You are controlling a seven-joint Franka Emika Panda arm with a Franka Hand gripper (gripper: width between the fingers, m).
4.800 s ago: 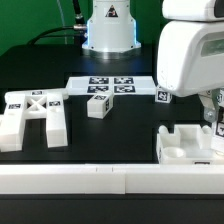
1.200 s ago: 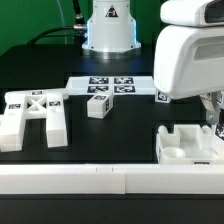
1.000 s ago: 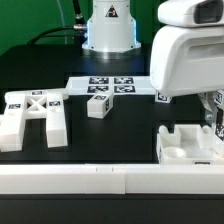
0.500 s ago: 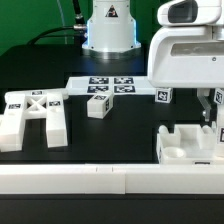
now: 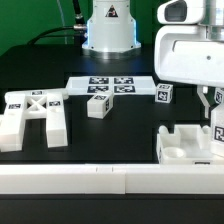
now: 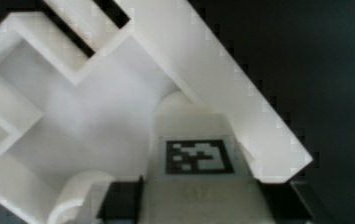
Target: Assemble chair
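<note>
My gripper (image 5: 212,106) hangs at the exterior view's right, under the big white arm body. It is shut on a thick white chair leg (image 5: 219,130) that bears a tag. The leg stands upright at the right end of the white seat block (image 5: 183,148). In the wrist view the leg (image 6: 195,125) fills the gap between my black fingers (image 6: 128,200) in the gripper (image 6: 209,202), with the seat block's walls (image 6: 41,90) beside it. The X-braced frame (image 5: 35,112) lies at the exterior view's left.
Two small tagged white blocks lie loose, one (image 5: 97,106) mid-table and one (image 5: 165,95) near the arm. The marker board (image 5: 110,85) lies behind them. The robot base (image 5: 108,30) stands at the back. A long white rail (image 5: 90,180) runs along the front.
The arm body has come down slightly. The leg stays at the seat block's right end. The other parts have not moved.
</note>
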